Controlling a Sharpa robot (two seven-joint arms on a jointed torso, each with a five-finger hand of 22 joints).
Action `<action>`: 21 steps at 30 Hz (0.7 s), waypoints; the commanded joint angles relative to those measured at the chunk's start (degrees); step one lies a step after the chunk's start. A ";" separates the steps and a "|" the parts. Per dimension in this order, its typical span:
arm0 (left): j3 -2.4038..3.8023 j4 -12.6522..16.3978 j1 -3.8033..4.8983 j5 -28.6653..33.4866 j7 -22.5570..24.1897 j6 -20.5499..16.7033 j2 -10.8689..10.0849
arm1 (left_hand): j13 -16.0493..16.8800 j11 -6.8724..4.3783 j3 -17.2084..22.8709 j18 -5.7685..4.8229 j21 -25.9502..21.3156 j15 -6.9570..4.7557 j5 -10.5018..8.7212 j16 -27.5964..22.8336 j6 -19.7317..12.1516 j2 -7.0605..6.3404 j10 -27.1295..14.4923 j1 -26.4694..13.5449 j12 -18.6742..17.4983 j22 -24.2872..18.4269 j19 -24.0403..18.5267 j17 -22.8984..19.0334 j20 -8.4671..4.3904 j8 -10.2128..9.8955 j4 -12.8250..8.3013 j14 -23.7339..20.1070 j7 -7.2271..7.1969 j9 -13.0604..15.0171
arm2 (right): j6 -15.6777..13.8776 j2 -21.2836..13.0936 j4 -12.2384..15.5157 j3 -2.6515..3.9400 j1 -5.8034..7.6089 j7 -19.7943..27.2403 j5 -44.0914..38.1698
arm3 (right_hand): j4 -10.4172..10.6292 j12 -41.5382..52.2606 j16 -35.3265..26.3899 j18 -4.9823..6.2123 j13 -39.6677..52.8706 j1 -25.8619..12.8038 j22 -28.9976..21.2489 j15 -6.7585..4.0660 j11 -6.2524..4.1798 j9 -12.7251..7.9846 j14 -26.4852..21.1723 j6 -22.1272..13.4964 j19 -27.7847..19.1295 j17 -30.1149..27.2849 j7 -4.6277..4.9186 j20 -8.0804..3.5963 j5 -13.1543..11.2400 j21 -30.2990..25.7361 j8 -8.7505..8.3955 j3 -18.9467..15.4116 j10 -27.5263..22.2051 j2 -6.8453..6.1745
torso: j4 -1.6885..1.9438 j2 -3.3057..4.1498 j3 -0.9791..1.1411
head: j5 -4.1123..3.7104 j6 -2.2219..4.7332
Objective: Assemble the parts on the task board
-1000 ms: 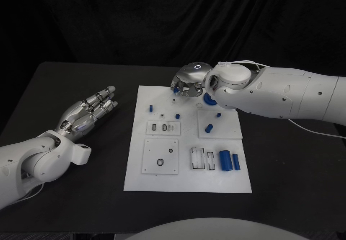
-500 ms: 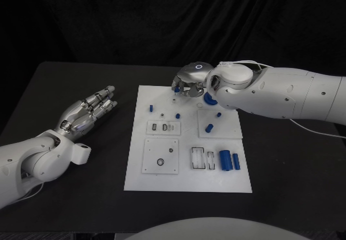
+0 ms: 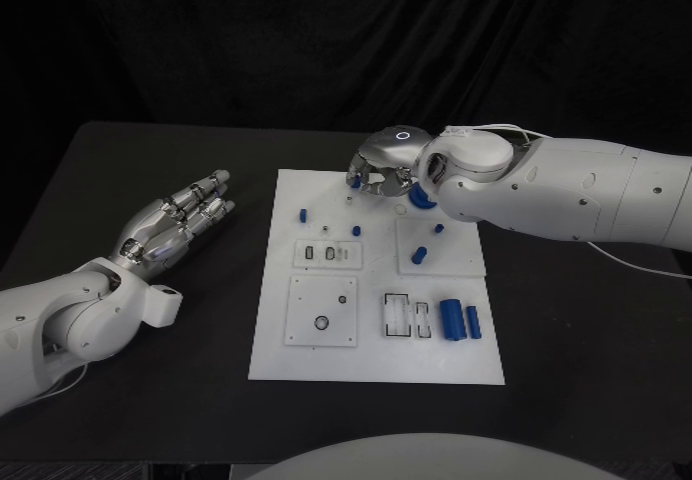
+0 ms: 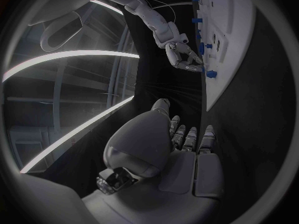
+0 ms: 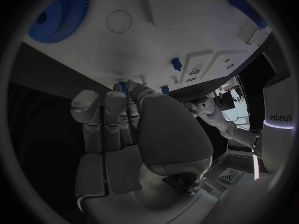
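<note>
Your left hand (image 3: 176, 222) hovers above the black table (image 3: 130, 380), fingers apart, holding nothing. Ahead, loose blue parts (image 3: 459, 320) dot the task board (image 3: 375, 355). At its far edge your right hand (image 3: 384, 170) pinches a small blue part (image 3: 355, 182); lower it squarely. Black drapes close the room.

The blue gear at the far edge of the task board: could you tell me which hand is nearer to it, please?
Right. The right hand hovers over the board's far edge just beside the blue gear. The left hand hovers off the task board, above the table.
</note>
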 commanded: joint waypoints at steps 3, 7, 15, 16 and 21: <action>0.05 0.10 0.05 -0.02 7.48 0.59 -0.04 | 0.00 -0.06 0.47 1.08 0.33 0.44 0.30 -0.21 0.05 0.07 -0.25 0.73 0.29 0.08 0.12 -0.09 0.39 0.14 -0.02 0.08 0.35 0.05 | 0.34 -0.34 0.44 -0.01 -0.25 -0.17 -0.20 | 0.38 -0.02 -0.16 -0.29 0.12 -0.20 0.06 0.21 0.26 -0.03 -0.34 0.22 -0.33 0.04 -0.12 -0.08 -0.36 -0.22 0.14 -0.04 -0.33 -0.55 | 0.07 0.01 -0.02 | -0.11 -0.06; 0.05 0.10 0.05 -0.02 7.31 0.62 -0.07 | 0.00 -0.06 0.47 1.08 0.33 0.44 0.30 -0.21 0.05 0.07 -0.25 0.73 0.29 0.08 0.12 -0.09 0.39 0.14 -0.02 0.08 0.35 0.05 | 0.89 -0.41 0.57 -0.01 -0.34 -0.35 -0.20 | 0.45 0.04 -0.33 -0.27 0.18 -0.26 -0.06 0.30 0.31 -0.09 -0.47 0.03 -0.45 -0.19 -0.46 -0.01 -0.40 -0.37 -0.02 -0.10 -0.29 -0.67 | 0.02 0.01 -0.01 | -0.15 -0.10; 0.05 0.08 0.05 -0.02 7.04 0.65 -0.11 | -0.05 -0.11 0.67 1.08 0.33 0.64 0.29 -0.21 -0.16 0.05 -0.46 0.79 0.24 0.08 0.13 -0.09 0.48 0.10 -0.16 0.08 0.28 0.02 | 0.70 -0.59 0.56 -0.01 -0.46 -1.48 -0.20 | 1.32 -0.62 -1.51 0.03 0.31 -0.82 -0.96 0.87 0.94 -1.95 -1.47 -6.28 -1.40 -1.48 -2.54 0.55 -0.53 -1.80 -1.66 -0.23 -2.28 -1.60 | 0.00 0.00 -0.02 | -0.02 -0.04; 0.05 0.09 0.05 -0.02 7.02 0.66 -0.13 | -0.05 -0.11 0.67 1.08 0.33 0.64 0.29 -0.21 -0.16 0.05 -0.46 0.79 0.24 0.08 0.13 -0.09 0.48 0.10 -0.16 0.08 0.28 0.02 | 0.13 -0.69 0.57 -0.01 -0.47 -1.51 -0.20 | 1.45 -0.70 -1.68 0.07 0.36 -0.94 -1.11 0.95 1.05 -2.36 -1.61 -7.45 -1.55 -1.66 -2.89 0.62 -0.57 -2.04 -1.67 -0.34 -2.67 -1.74 | -0.02 0.00 -0.02 | -0.01 -0.04; 0.05 0.18 0.05 -0.02 6.99 0.65 -0.31 | -0.05 -0.11 0.67 1.08 0.33 0.64 0.29 -0.21 -0.16 0.05 -0.46 0.79 0.24 0.08 0.13 -0.09 0.48 0.10 -0.16 0.08 0.28 0.02 | -3.28 -1.75 1.04 -0.01 -0.47 -0.75 -0.16 | 2.14 -0.65 -2.04 0.17 0.80 -1.74 -1.27 1.15 1.36 -5.73 -1.95 -16.56 -1.82 -1.92 -5.32 0.89 -1.21 -2.74 -1.97 -1.47 -4.60 -2.08 | 0.05 -0.02 -0.02 | -0.08 0.13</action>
